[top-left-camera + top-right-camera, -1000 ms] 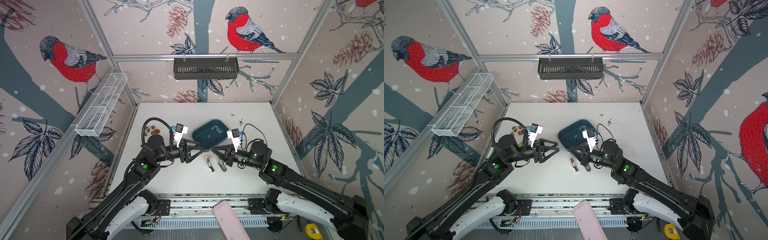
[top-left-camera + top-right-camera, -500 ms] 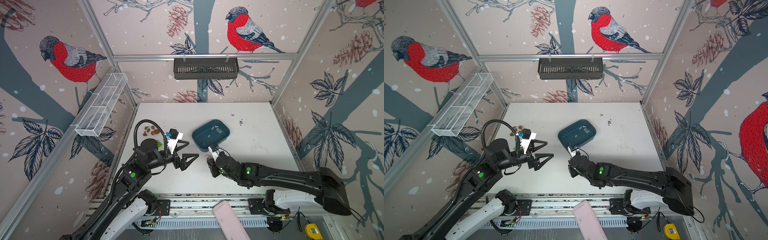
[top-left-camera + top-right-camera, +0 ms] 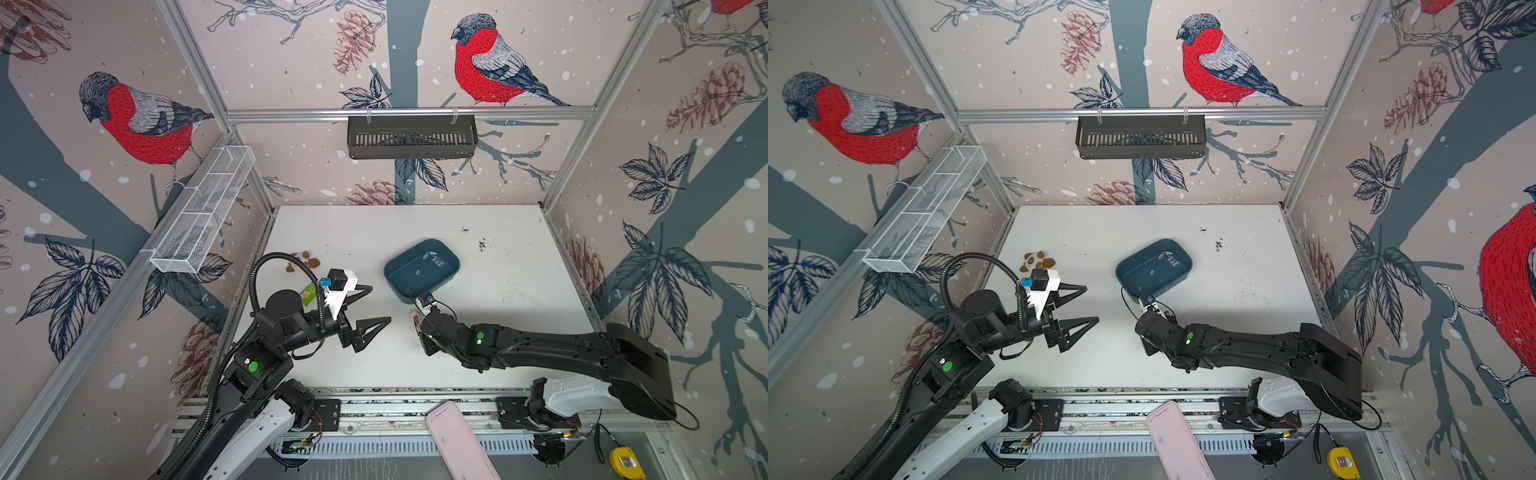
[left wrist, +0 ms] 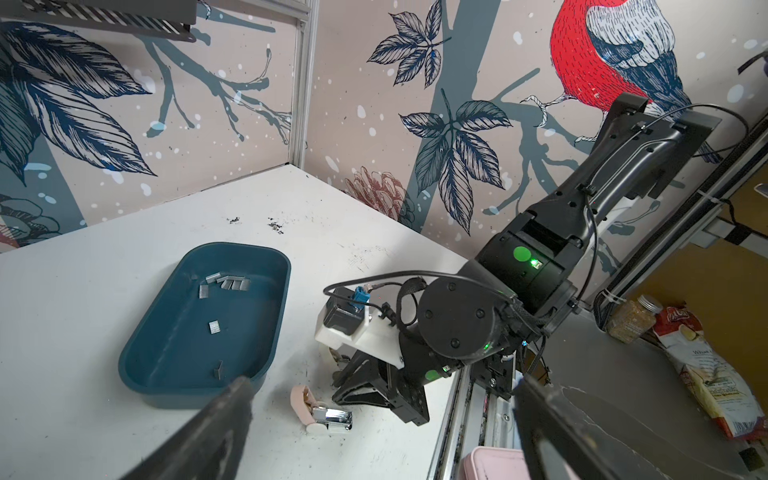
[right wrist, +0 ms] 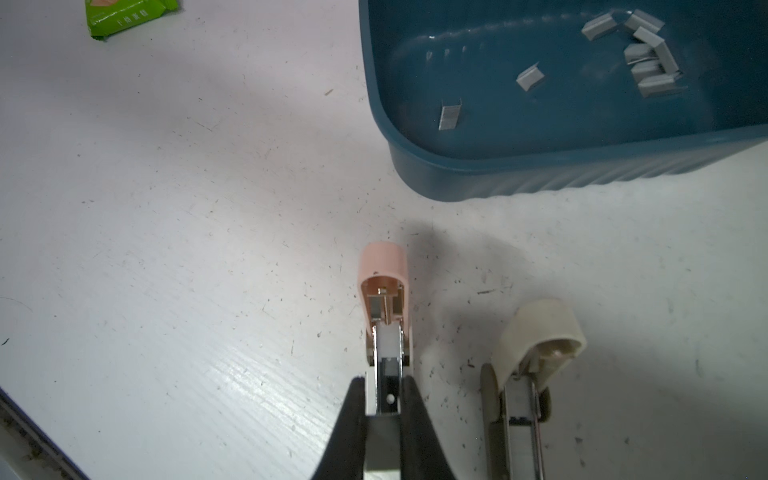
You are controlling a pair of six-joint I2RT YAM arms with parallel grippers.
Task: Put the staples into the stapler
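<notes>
Several silvery staples (image 5: 449, 116) (image 4: 226, 282) lie loose in the dark blue tray (image 3: 451, 270) (image 3: 1125, 282). The pink mini stapler (image 5: 382, 270) (image 4: 300, 399) lies on the white table beside the tray's near end. Its lid is swung open and its metal channel is bare. My right gripper (image 5: 384, 384) (image 4: 336, 392) is shut on that channel. A cream stapler (image 5: 536, 332), also open, lies right next to the pink one. My left gripper (image 3: 379, 303) (image 3: 1091, 303) hovers open and empty to the left of both staplers.
A green packet (image 3: 308, 293) and a small brown-and-white figure (image 3: 1036, 262) lie at the table's left side. A pink flat object (image 3: 457, 440) sticks over the front rail. A black basket (image 3: 411, 137) hangs on the back wall. A white mesh rack (image 3: 203, 212) is on the left wall.
My left gripper has drawn back to the left, away from the staplers, and opened a little wider. My right arm has dropped low and stretched out, its gripper staying shut at the pink stapler.
</notes>
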